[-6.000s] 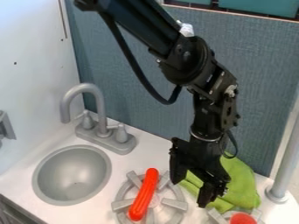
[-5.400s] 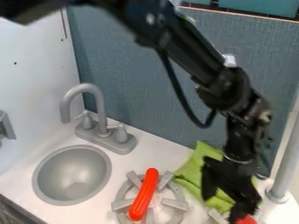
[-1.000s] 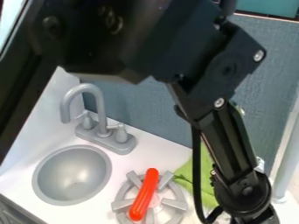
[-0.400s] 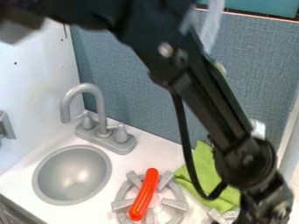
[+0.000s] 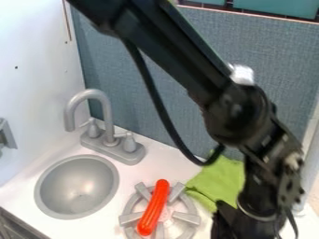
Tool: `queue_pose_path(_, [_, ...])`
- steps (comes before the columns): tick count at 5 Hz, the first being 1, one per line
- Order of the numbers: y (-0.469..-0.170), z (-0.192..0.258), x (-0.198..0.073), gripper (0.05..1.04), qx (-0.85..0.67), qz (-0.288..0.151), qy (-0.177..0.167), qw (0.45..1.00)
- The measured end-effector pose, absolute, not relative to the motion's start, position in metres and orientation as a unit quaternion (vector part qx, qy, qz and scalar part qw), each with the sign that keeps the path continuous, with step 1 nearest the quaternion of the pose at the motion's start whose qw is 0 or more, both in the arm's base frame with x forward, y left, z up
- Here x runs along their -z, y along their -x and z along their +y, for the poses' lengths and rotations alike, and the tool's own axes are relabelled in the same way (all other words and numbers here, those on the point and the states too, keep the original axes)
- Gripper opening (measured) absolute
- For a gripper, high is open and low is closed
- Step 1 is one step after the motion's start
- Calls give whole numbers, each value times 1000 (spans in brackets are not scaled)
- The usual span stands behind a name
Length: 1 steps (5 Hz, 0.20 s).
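Note:
The black gripper hangs at the bottom edge, right of centre, with its tips cut off by the edge, so what it may hold is hidden. It is just in front of a crumpled green cloth on the white counter, which the arm partly covers. To the gripper's left, an orange-red sausage-shaped toy lies slanted across a grey stove burner. The arm blocks the spot of the second burner at the lower right.
A round grey sink is set into the counter at the left, with a grey faucet behind it. A blue-grey wall panel stands behind. At the right rises a grey post, partly behind the arm.
From far down at the lower right, the arm has risen and drawn back, bringing the gripper's upper part into view. Compared with the earliest frame, the gripper is lower. The sausage toy has not moved.

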<state>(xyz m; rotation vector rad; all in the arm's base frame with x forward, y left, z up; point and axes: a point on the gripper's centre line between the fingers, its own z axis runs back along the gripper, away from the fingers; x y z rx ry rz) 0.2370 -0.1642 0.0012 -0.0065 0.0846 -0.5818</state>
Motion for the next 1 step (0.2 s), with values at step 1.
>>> queue_pose_path(1, [-236, -152, -3, 1001, 261, 55, -5, 964])
